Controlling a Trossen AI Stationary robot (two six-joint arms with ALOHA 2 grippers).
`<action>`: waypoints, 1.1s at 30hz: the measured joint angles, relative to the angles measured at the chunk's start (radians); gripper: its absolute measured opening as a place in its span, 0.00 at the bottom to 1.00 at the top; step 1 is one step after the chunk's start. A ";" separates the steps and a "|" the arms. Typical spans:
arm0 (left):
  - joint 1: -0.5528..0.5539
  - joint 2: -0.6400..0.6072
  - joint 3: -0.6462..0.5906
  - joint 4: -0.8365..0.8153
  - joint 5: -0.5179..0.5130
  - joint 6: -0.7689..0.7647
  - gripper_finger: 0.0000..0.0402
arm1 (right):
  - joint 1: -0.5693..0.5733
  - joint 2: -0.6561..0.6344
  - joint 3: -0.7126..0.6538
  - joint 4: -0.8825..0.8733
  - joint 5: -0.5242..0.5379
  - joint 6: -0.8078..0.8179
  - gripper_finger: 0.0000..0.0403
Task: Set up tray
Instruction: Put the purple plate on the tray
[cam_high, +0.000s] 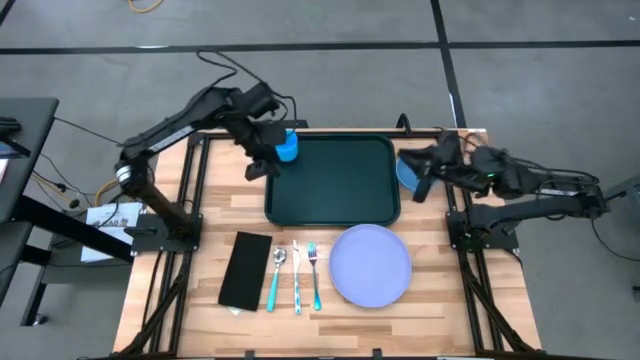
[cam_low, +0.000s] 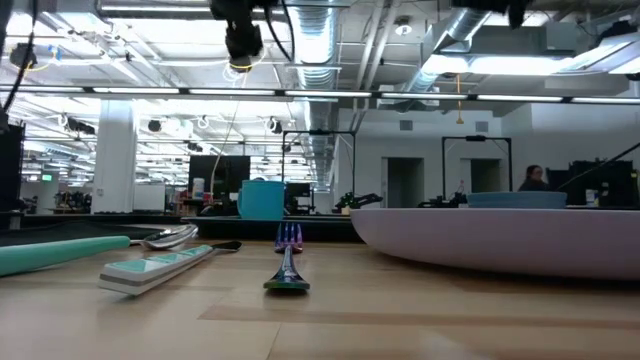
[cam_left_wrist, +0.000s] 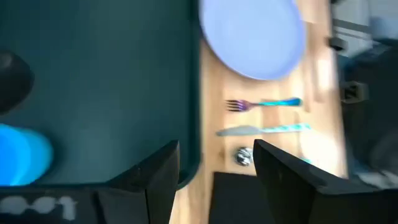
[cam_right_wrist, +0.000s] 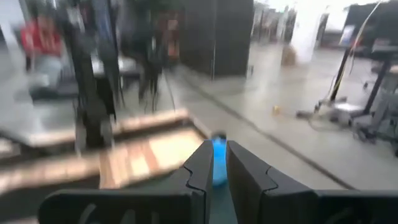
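Centrally at the table's far side lies the tray (cam_high: 332, 180), with a blue cup (cam_high: 288, 147) in its far-left corner. The left gripper (cam_high: 262, 165) hovers beside that cup, fingers spread and empty. At the tray's right edge, the right gripper (cam_high: 421, 185) hangs shut and empty, high above a blue bowl (cam_high: 406, 170). Nearer lie a lavender plate (cam_high: 371, 263), fork (cam_high: 314, 275), knife (cam_high: 296, 277), spoon (cam_high: 276, 276) and black napkin (cam_high: 245, 270).

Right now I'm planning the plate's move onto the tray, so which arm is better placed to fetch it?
Probably the right. The plate lies on the table's right half, nearer that arm's base, though the right gripper hangs beside the tray. The left gripper, open, sits across the tray by the cup.
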 joint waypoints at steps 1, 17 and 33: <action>-0.016 -0.024 0.000 0.005 -0.037 -0.023 0.48 | -0.004 0.017 0.001 -0.032 -0.008 0.002 0.09; -0.053 -0.354 -0.214 0.366 -0.217 -0.038 0.48 | -0.171 0.299 0.072 -0.659 -0.472 0.212 0.09; -0.092 -0.451 -0.574 0.599 0.068 -0.003 0.48 | 0.008 0.604 0.072 -0.693 -0.512 0.393 0.23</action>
